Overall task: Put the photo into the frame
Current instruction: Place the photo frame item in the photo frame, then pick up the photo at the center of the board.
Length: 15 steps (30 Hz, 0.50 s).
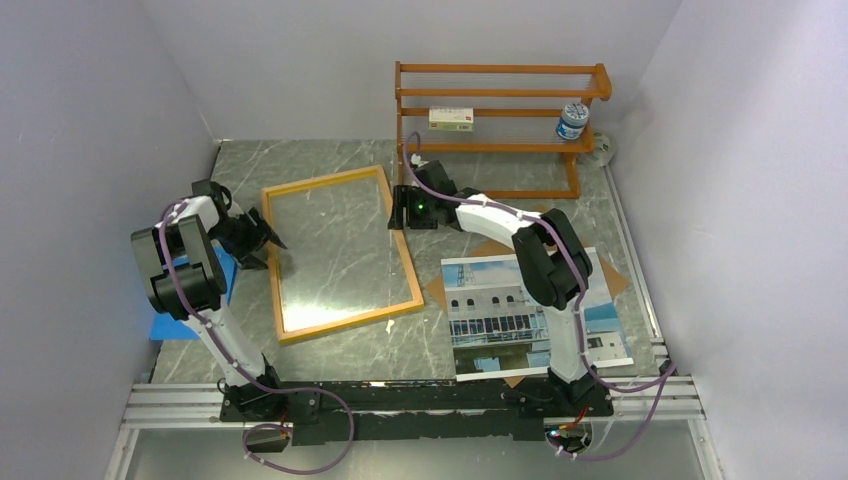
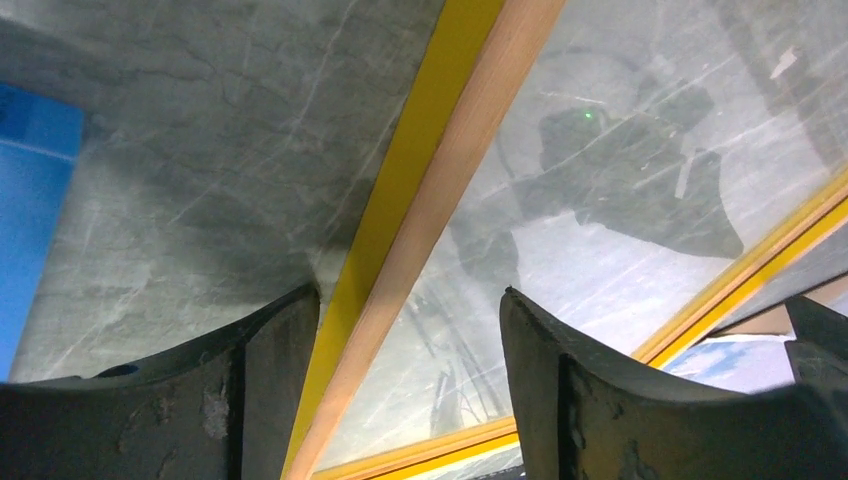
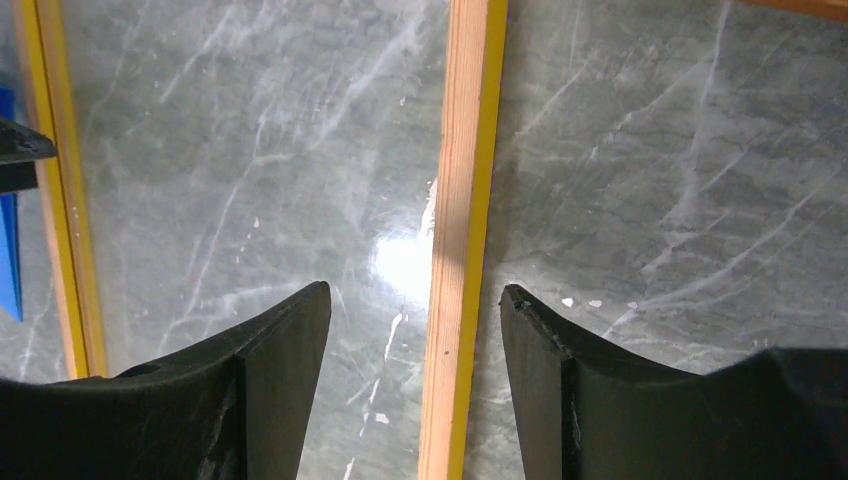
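Note:
The frame [image 1: 350, 322] lies flat on the marble table at centre left, its wood-coloured back up, with a yellow edge showing and the table visible through its pane. My left gripper [image 1: 264, 240] is open and straddles the frame's left rail [image 2: 440, 170], one finger on each side [image 2: 410, 292]. My right gripper [image 1: 401, 210] is open and straddles the right rail [image 3: 465, 150] near the far corner [image 3: 415, 288]. The photo [image 1: 535, 315], a white building under blue sky, lies face up to the right of the frame. Neither gripper touches it.
A brown backing board [image 1: 436, 290] lies under the photo. A blue sheet [image 1: 165, 325] lies left of the frame, under the left arm. An orange-brown rack [image 1: 500, 95] at the back holds a small box [image 1: 451, 118] and a jar [image 1: 572, 120]. Grey walls close in both sides.

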{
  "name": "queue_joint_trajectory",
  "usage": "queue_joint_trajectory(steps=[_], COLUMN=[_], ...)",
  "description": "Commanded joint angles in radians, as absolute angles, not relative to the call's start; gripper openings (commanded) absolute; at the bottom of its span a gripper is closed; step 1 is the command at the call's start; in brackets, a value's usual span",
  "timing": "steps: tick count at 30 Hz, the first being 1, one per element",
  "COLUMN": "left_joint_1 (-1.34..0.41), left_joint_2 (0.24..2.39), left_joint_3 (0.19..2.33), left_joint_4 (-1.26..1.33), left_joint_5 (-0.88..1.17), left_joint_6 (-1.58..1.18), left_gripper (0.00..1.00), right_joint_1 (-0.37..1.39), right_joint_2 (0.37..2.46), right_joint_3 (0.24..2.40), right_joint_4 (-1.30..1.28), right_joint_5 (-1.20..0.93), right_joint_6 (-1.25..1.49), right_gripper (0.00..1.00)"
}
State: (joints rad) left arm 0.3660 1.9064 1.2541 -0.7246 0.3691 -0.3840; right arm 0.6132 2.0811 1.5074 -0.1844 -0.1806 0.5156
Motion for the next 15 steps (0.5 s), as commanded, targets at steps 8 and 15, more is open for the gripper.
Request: queue_joint_trajectory(steps=[8,15], left_joint_1=[0.368,0.258], left_joint_2=[1.734,1.602], left_joint_3=[1.281,1.29], left_joint_4=[-0.802,-0.843], left_joint_5=[0.184,0.196], left_joint_6=[-0.385,-0.401], left_gripper=[0.8,0.79], right_joint_1=[0.617,0.589], right_joint_2=[1.89,1.647], right_joint_3=[1.446,1.233], right_joint_4=[-0.304,-0.45], right_joint_5=[-0.047,0.155], right_joint_6=[0.52,0.577], right_gripper=[0.66,0.67])
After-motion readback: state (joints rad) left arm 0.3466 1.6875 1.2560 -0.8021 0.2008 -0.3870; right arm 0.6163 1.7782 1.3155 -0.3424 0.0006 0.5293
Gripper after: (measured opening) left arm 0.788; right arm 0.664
